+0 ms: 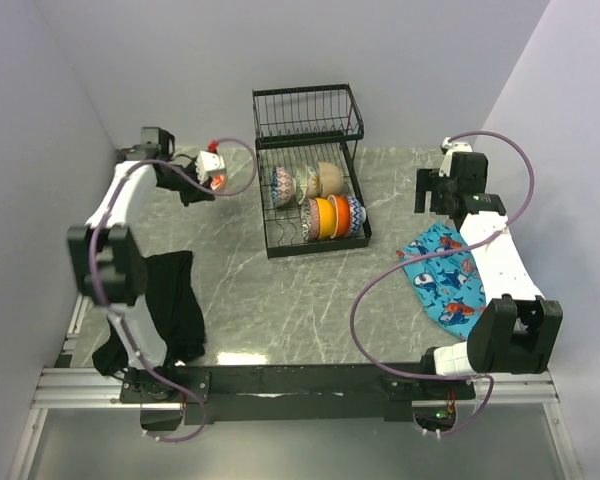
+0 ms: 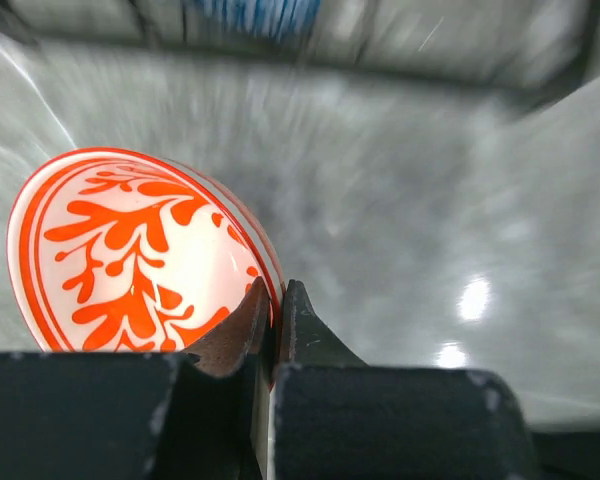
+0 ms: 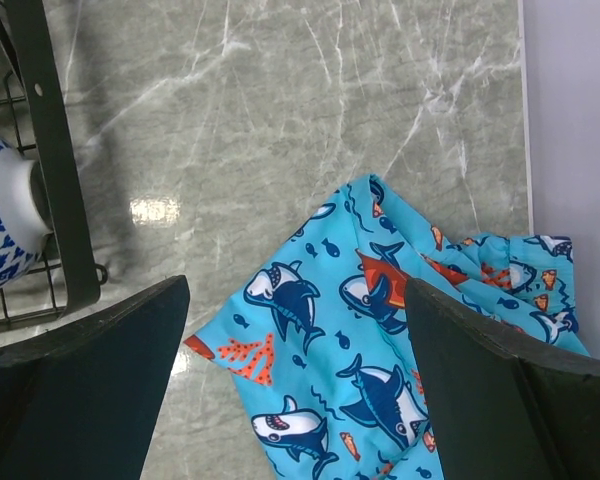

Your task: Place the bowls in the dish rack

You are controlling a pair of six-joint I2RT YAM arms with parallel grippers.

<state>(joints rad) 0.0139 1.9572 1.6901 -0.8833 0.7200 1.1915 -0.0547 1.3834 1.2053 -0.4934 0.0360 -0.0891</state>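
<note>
My left gripper (image 1: 212, 178) is shut on the rim of a white bowl with a red-orange leaf pattern (image 2: 130, 255), held above the table left of the dish rack; the bowl also shows in the top view (image 1: 218, 181). The black wire dish rack (image 1: 310, 170) stands at the back middle. Its lower tray holds several bowls on edge: patterned and beige ones (image 1: 305, 183) behind, orange and blue ones (image 1: 332, 216) in front. My right gripper (image 3: 295, 330) is open and empty above the shark-print cloth. A blue-and-white bowl (image 3: 5, 215) in the rack shows at the left of the right wrist view.
A blue shark-print cloth (image 1: 445, 275) lies on the table at the right, also in the right wrist view (image 3: 380, 340). A black cloth (image 1: 170, 300) lies on the table by the left arm's base. The rack's upper basket (image 1: 307, 112) holds nothing I can see. Grey walls close in on both sides.
</note>
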